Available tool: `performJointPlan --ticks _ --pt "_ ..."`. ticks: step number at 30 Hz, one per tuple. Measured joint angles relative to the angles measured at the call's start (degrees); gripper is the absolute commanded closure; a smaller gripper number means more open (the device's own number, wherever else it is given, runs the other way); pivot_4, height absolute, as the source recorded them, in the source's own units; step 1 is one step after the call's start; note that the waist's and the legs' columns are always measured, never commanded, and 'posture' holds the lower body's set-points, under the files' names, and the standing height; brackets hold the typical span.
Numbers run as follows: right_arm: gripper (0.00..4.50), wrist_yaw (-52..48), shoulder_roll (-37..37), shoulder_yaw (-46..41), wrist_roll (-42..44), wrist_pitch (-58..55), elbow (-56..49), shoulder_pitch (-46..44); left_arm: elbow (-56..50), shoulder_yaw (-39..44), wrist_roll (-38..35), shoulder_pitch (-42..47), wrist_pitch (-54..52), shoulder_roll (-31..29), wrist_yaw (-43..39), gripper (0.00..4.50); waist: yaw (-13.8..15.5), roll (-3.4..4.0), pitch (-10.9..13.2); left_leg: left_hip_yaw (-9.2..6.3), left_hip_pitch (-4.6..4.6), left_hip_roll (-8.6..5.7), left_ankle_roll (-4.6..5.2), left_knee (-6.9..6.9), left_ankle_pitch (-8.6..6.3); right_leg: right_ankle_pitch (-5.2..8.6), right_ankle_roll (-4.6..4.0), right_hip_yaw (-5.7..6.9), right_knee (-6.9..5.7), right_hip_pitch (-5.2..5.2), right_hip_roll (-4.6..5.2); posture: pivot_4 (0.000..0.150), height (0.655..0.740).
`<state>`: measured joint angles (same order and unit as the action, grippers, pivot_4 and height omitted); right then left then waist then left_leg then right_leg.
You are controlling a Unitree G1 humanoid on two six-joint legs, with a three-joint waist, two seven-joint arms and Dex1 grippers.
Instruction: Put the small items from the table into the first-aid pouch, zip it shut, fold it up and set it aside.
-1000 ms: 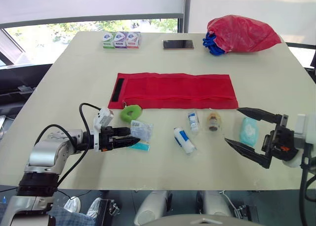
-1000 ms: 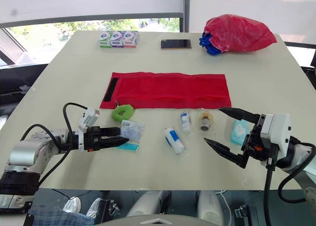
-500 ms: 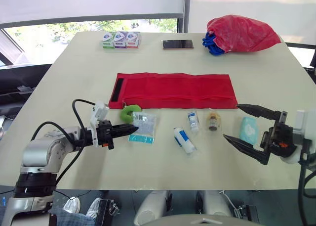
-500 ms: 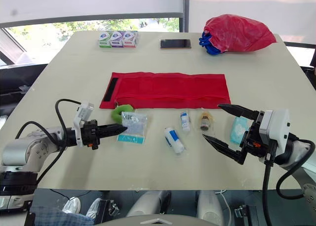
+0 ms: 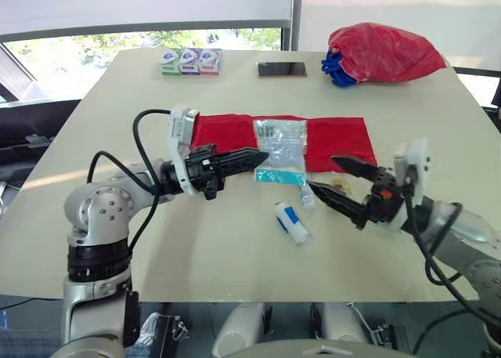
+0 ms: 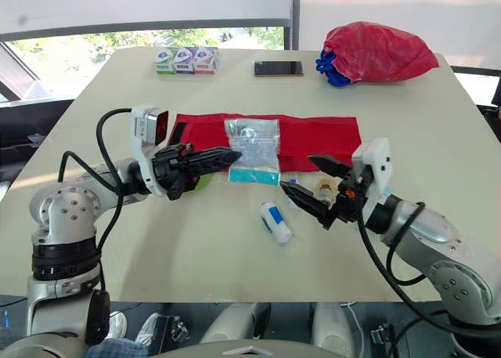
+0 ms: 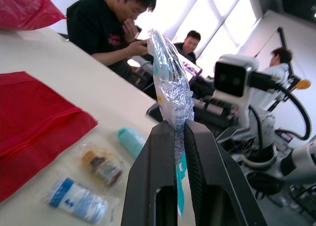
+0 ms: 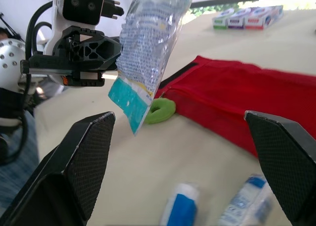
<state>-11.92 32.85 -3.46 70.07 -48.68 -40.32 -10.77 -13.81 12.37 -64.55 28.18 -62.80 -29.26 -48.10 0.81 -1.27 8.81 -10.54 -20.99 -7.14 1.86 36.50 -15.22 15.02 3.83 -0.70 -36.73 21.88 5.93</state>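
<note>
Left wrist view: my left tool (image 7: 177, 128) pinches the clear packet (image 7: 170, 85) by one edge, in front of the red pouch (image 5: 344, 135); right tool (image 5: 321, 174) spread nearby. Risk: thin grip slips; I cannot confirm the pouch mouth is open.

The packet (image 5: 280, 148) is pinched in the left claw (image 5: 262, 156), raised in front of the pouch (image 5: 344, 135), which lies on the table (image 5: 117, 107) beyond both claws. The right claw (image 5: 321, 174) stands just right of the packet (fingers spread, clear of it). The roll (image 5: 292, 222) lies nearer, between the claws, and the vial (image 5: 305, 195) lies beside the right claw's tip. The boxes (image 5: 192, 62), phone (image 5: 282, 70) and bag (image 5: 380, 52) lie far behind.
</note>
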Motion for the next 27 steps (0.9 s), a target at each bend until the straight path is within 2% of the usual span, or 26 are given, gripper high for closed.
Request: performJointPlan --ticks 8,13,16,20,21,22,23,25,27 --pt "0.0 12.1 -5.4 1.8 13.6 0.4 2.3 -3.8 -0.7 -2.0 -1.9 0.9 -0.5 2.8 3.7 4.44 -0.1 -0.01 0.0 0.06 0.01 0.0 0.0 0.0 0.0 0.0 0.0 -0.07 -0.02 0.05 -0.08 0.15 0.74" --pt "0.0 14.3 -4.8 1.8 16.8 1.6 1.6 -3.7 -0.3 -2.0 -1.9 -0.1 -0.4 1.4 3.1 4.44 -0.1 -0.01 0.0 0.06 0.01 0.0 0.0 0.0 0.0 0.0 0.0 -0.07 -0.02 0.07 -0.26 0.15 0.74" --pt "0.87 15.1 -4.3 2.0 17.9 1.9 0.8 -3.7 -0.1 -1.9 -1.9 -0.4 -0.4 1.0 2.9 4.5 -0.1 -0.01 0.0 0.06 0.01 0.0 0.0 0.0 0.0 0.0 0.0 -0.07 -0.03 0.07 -0.27 0.15 0.74" --pt "2.87 16.4 -3.9 2.8 18.2 2.6 0.7 -3.7 -0.1 -1.9 -1.9 -1.4 -0.3 0.8 2.8 4.5 -0.1 0.0 0.0 0.09 0.01 0.0 0.0 0.0 0.0 0.0 0.0 -0.11 -0.03 0.08 -0.28 0.15 0.74" --pt "3.23 17.2 -3.9 2.9 18.2 2.7 0.9 -3.7 -0.2 -1.9 -1.9 -1.4 0.0 0.8 2.8 4.5 -0.1 -0.01 0.0 0.09 0.0 0.0 0.0 0.0 0.0 0.0 0.0 -0.11 -0.03 0.09 -0.28 0.15 0.74" --pt "3.31 17.4 -3.9 2.9 18.1 2.8 0.9 -3.7 -0.2 -1.9 -1.9 -1.4 0.1 0.8 2.8 4.5 -0.1 0.0 0.0 0.09 0.0 0.0 0.0 0.0 0.0 0.0 0.0 -0.12 -0.03 0.09 -0.27 0.15 0.74" --pt "3.95 17.4 -3.9 3.0 18.2 2.9 0.9 -3.8 -0.3 -1.9 -1.9 -1.5 0.2 0.8 3.0 4.5 -0.1 -0.01 0.0 0.09 0.0 0.0 0.0 0.0 0.0 0.0 0.0 -0.12 -0.03 0.09 -0.27 0.15 0.74" --pt "4.41 17.6 -4.0 3.6 18.4 3.2 0.8 -4.3 -0.3 -1.8 -1.9 -2.1 0.8 0.9 3.3 4.5 -0.1 -0.01 0.0 0.1 0.01 0.0 0.0 -0.01 0.0 0.0 0.0 -0.13 -0.03 0.09 -0.27 0.15 0.74" --pt "4.43 17.9 -4.0 4.0 18.4 3.3 0.9 -4.3 -0.3 -1.8 -1.9 -2.6 1.0 0.9 3.3 4.5 -0.1 0.0 0.0 0.1 0.0 0.0 0.0 -0.01 0.0 0.0 0.0 -0.14 -0.03 0.1 -0.27 0.15 0.74"
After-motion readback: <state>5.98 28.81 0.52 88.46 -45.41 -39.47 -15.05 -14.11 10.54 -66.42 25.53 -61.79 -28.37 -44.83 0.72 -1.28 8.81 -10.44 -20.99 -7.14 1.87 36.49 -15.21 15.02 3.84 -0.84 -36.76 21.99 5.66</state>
